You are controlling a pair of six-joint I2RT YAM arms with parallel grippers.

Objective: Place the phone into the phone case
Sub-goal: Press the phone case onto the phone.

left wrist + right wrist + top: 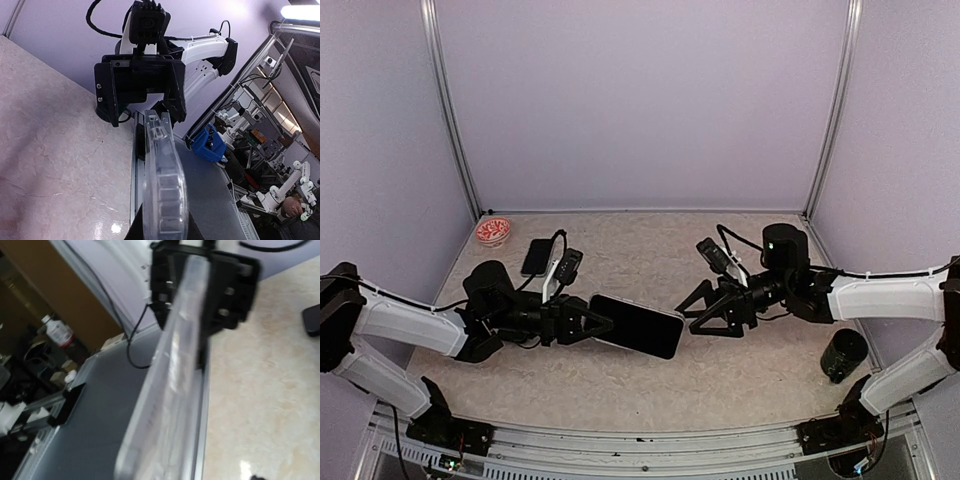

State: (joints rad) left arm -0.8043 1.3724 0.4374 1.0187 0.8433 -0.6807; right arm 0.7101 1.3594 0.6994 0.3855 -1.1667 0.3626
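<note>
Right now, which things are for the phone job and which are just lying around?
For the job: phone case, seemingly with the phone inside; left gripper holding it; open right gripper.
Lying about: red bowl, flat black gadget, dark cylinder.

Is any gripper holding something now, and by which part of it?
The left gripper holds the phone case by one short end. The right gripper stands open near the other end, holding nothing.

Clear phone case [167,380] edge-on, blurred, clamped in left end effector [197,295]; table [265,390] beside.
</note>
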